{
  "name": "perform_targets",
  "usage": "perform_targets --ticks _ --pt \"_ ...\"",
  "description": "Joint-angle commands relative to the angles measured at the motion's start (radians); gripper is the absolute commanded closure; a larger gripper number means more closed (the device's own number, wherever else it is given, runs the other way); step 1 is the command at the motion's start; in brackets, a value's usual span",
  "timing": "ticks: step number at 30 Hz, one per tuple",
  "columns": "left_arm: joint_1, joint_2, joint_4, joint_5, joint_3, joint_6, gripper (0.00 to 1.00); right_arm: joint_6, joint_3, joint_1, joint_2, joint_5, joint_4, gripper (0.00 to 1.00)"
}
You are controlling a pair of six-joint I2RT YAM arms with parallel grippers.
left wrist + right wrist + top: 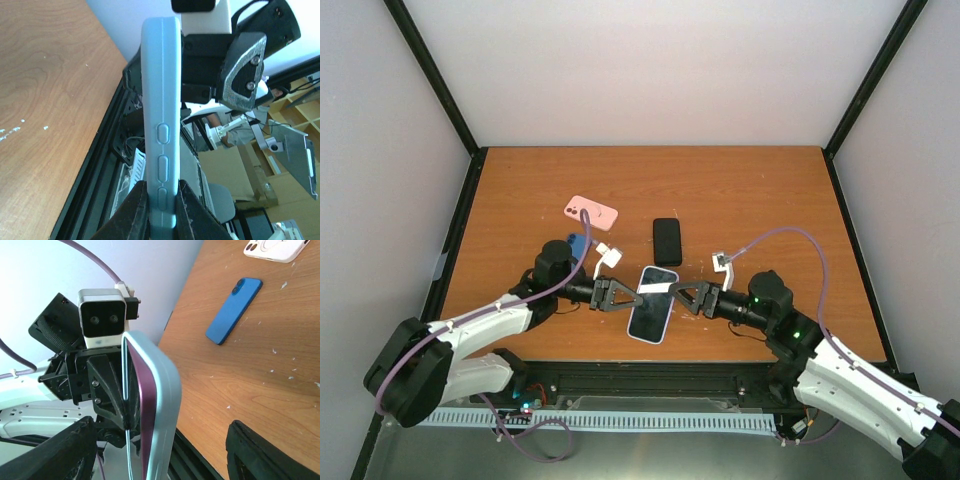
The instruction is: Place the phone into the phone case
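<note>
A light blue phone case [650,318] hangs above the table's near edge, between the two arms. My left gripper [632,293] is shut on the case's left edge. In the left wrist view the case [160,90] stands edge-on with the left gripper [161,192] pinching its lower end. A phone [654,300] with a dark screen sits in the case. Its purple side [147,405] shows against the case rim [167,390] in the right wrist view. My right gripper [682,296] is at the case's right edge. It [160,452] stands open, both fingers well apart from the case.
On the table behind lie a pink phone [591,211], a black phone [667,240] and a blue phone [234,310], which the left arm partly hides in the top view. The black frame rail [100,165] runs along the table's near edge under the case.
</note>
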Motion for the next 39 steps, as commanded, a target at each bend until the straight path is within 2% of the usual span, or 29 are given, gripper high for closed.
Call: perform_targets --ticks 1,5,12,13,16,18,20,22,28,30,35,37,39 --pt "-0.008 -0.037 -0.033 0.090 0.077 0.089 1.00 -0.050 0.069 -0.002 0.042 -0.006 -0.006 0.31" --pt "-0.015 -0.045 -0.052 0.100 0.079 0.102 0.99 -0.055 0.093 -0.002 0.073 -0.026 0.023 0.34" --pt "-0.022 -0.043 -0.080 0.085 0.081 0.118 1.00 -0.058 0.107 -0.002 0.088 -0.034 0.035 0.46" --pt "-0.022 -0.040 -0.106 0.072 0.087 0.131 1.00 -0.057 0.107 -0.001 0.085 -0.031 0.032 0.49" --pt "-0.021 -0.029 -0.205 0.018 0.115 0.170 1.00 -0.059 0.111 -0.001 0.076 -0.003 0.001 0.73" --pt "-0.021 -0.019 -0.283 -0.030 0.136 0.202 1.00 -0.067 0.119 -0.001 0.072 0.023 -0.037 0.86" --pt "-0.021 -0.001 -0.366 -0.075 0.158 0.231 1.00 -0.069 0.120 0.000 0.073 0.034 -0.055 0.95" --pt "-0.021 0.020 -0.444 -0.114 0.179 0.254 1.00 -0.064 0.120 -0.002 0.082 0.037 -0.064 0.97" --pt "-0.022 0.015 -0.473 -0.146 0.196 0.258 1.00 -0.031 0.116 -0.001 0.114 0.044 -0.084 0.96" --pt "-0.022 0.001 -0.454 -0.139 0.195 0.239 1.00 -0.024 0.116 0.000 0.110 0.048 -0.092 0.85" --pt "-0.022 -0.036 -0.346 -0.116 0.177 0.159 1.00 0.005 0.076 0.000 0.086 0.032 -0.057 0.52" --pt "-0.022 -0.047 -0.300 -0.115 0.169 0.130 1.00 0.034 0.041 0.000 0.081 0.010 -0.008 0.44" --pt "-0.022 -0.050 -0.267 -0.119 0.163 0.107 1.00 0.059 0.004 -0.001 0.081 -0.017 0.052 0.40"
